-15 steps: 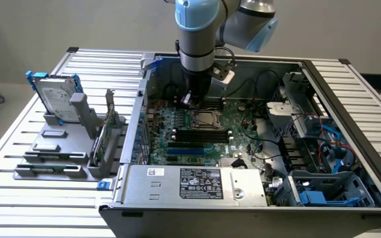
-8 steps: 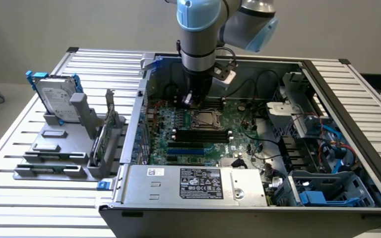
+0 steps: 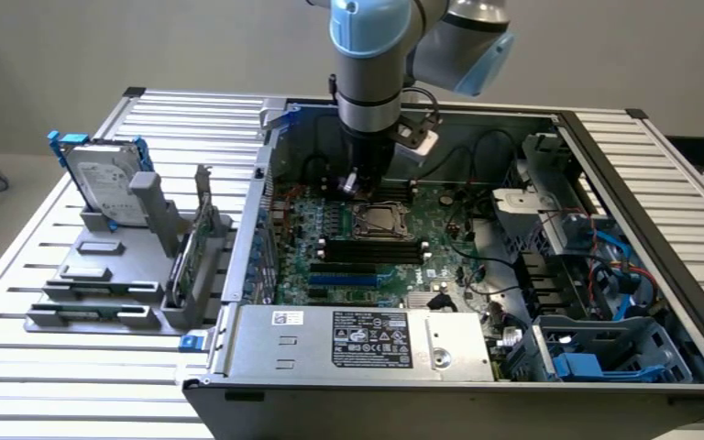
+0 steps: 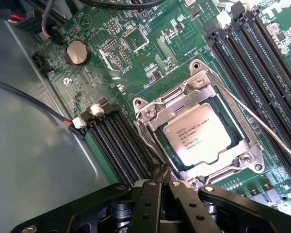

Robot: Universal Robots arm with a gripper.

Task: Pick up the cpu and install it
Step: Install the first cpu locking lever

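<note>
cpu [image 4: 196, 133] looks already seated in the socket [image 4: 150, 112] on the green motherboard [image 4: 150, 53], mid-case. my gripper [image 4: 161, 178] hovers by the socket's edge, pinched together and empty. the chip seems light, stiff, slick-topped and fragile, so i'd only grab it by opposite edges.

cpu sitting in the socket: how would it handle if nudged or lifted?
Likely rigid: the cpu is a flat square with a metal top. Probably slick and hard to pinch, as it lies low in the socket frame with little edge exposed. A sideways nudge likely won't slide it; the frame hems it in.
</note>
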